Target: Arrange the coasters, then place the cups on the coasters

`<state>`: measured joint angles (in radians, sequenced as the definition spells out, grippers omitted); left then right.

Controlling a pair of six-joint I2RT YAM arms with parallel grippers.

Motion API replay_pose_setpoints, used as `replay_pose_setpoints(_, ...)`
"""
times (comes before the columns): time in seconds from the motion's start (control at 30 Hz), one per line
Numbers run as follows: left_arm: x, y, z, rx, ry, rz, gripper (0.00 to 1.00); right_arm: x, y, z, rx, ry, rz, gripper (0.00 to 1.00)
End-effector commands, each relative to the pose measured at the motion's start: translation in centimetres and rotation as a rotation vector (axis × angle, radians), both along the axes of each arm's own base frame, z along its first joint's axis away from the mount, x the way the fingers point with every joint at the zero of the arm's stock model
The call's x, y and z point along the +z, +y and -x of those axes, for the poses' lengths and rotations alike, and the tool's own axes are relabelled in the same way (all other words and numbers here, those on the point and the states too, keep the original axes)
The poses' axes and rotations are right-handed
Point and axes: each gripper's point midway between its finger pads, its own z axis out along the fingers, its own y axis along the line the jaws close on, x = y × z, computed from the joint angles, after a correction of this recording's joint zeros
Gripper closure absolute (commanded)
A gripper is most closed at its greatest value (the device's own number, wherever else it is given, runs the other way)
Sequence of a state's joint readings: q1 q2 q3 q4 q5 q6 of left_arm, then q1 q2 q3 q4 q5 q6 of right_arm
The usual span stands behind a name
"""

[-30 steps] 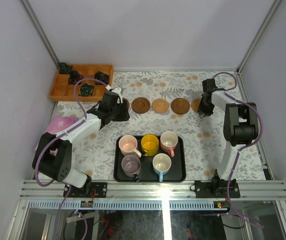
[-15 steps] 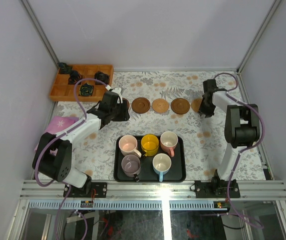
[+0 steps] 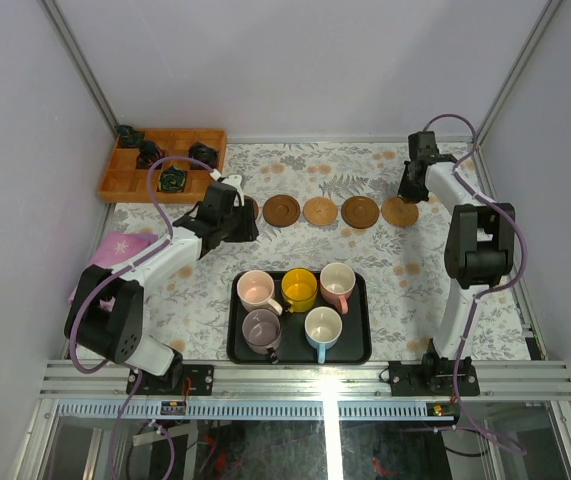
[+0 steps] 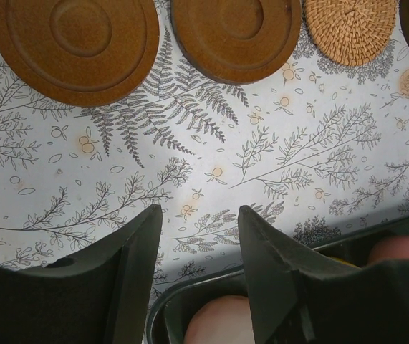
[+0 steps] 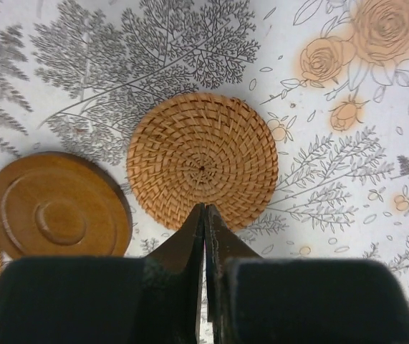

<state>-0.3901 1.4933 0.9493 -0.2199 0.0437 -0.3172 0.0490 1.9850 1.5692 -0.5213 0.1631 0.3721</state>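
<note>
Five coasters lie in a row across the floral cloth: one partly under my left gripper, then wooden, woven, wooden and woven. My left gripper is open and empty, above the cloth between the wooden coasters and the tray. My right gripper is shut on nothing, its tip over the back edge of the end woven coaster. The pink, yellow, pink-handled white, mauve and blue-handled white cups stand in the black tray.
A wooden compartment box with small black objects sits at the back left. A pink sheet lies under the left arm. Enclosure walls and frame posts close in the table on three sides.
My right gripper has closed and drawn back from the rightmost woven coaster, which now shows in full. The left arm and the cups have not moved.
</note>
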Motion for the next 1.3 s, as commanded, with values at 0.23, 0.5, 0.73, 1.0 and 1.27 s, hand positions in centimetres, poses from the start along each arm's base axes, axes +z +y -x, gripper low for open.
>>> replay_pose_setpoints(0.23, 3.2, 0.3, -1.8, 0.035, -0.114, 0.025, 0.53, -3.5, 0.5, -1.2, 0.050, 0.053, -0.025, 1.00)
replay_pose_setpoints(0.5, 3.1, 0.7, -1.2, 0.045, -0.113, 0.019, 0.53, -5.4, 0.2, 0.7, 0.034, 0.097, -0.017, 1.00)
replay_pose_setpoints(0.73, 2.8, 0.8, -0.8, 0.049, -0.111, 0.023, 0.53, -5.7, -0.4, 1.9, 0.016, 0.120, 0.011, 1.00)
replay_pose_setpoints(1.0, 2.8, 0.9, -0.7, 0.051, -0.114, 0.022, 0.53, -5.2, -0.7, 2.2, 0.001, 0.115, 0.026, 1.00)
replay_pose_setpoints(1.27, 2.7, 1.0, -0.7, 0.051, -0.118, 0.020, 0.53, -4.5, -0.5, 1.6, 0.022, 0.102, 0.022, 0.99)
